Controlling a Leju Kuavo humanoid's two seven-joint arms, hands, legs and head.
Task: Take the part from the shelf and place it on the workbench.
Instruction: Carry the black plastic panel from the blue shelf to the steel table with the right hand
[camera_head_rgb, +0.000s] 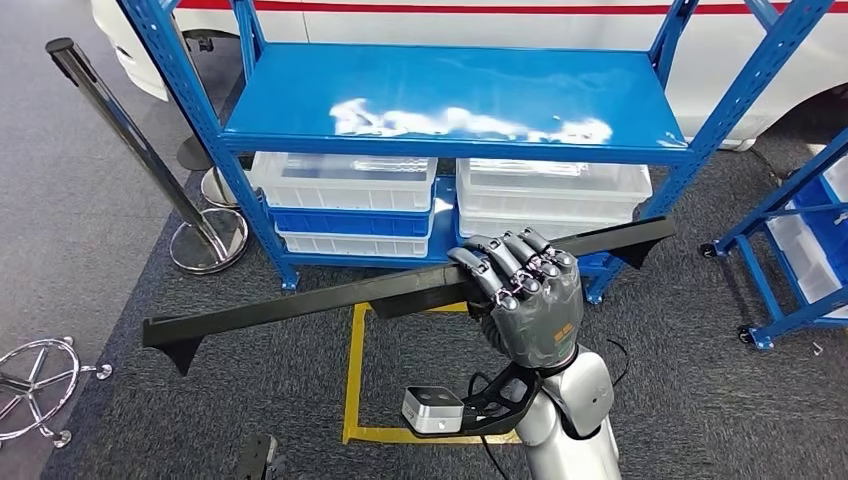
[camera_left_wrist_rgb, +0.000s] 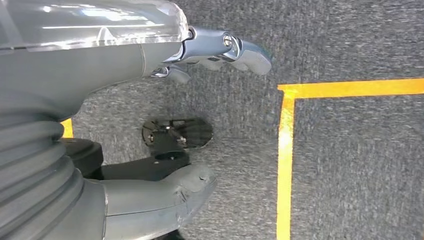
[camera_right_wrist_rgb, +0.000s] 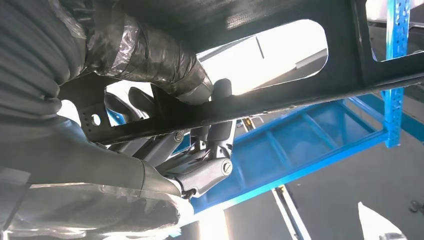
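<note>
The right hand (camera_head_rgb: 525, 300) grips a long black part (camera_head_rgb: 300, 302) near its middle, fingers wrapped over its top edge, holding it level in the air in front of the blue shelf (camera_head_rgb: 455, 95), above the grey carpet with yellow tape lines (camera_head_rgb: 353, 370). The left hand (camera_left_wrist_rgb: 150, 100) hangs over the carpet, fingers apart, holding nothing.

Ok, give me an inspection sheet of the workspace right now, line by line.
Surface: blue shelf, top board bare with white reflections; workbench nothing seen.
Job's things: long black part, off the shelf, held level above the carpet.
Clutter: clear bins on the lower shelf.
Hands: right hand grips the part; left hand holds nothing, fingers apart.
Cables: black cable at the right wrist.
Surroundings: grey carpet, yellow floor tape, barrier post, white vehicle.
</note>
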